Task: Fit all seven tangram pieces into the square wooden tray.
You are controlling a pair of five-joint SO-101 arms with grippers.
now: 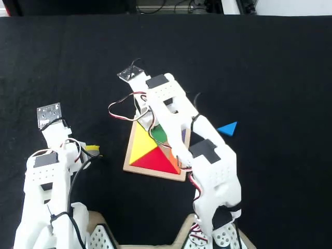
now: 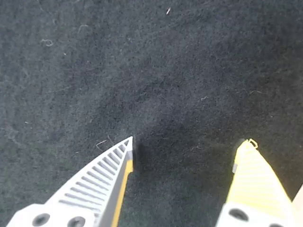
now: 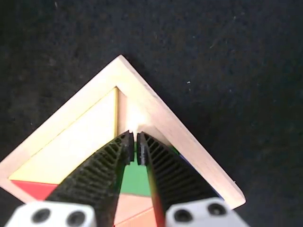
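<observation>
Fingers (image 3: 104,165) of right gripper (image 3: 133,142) nearly closed over tray (image 3: 182,139) corner, probably to nudge green piece (image 3: 135,182) flush; left gripper (image 2: 189,140) spread wide, parked above cloth (image 2: 142,56).

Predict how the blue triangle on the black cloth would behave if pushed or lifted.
Probably stiff: the blue triangle keeps crisp straight edges. It lies flat, so it should slide, not roll. The fuzzy cloth may drag on it.

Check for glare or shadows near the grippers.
Right wrist view: a bright glare spot on the tray floor just past the right gripper. Left wrist view: a dark shadow on the cloth inside the open left gripper. High view: no glare on the tray.
</observation>
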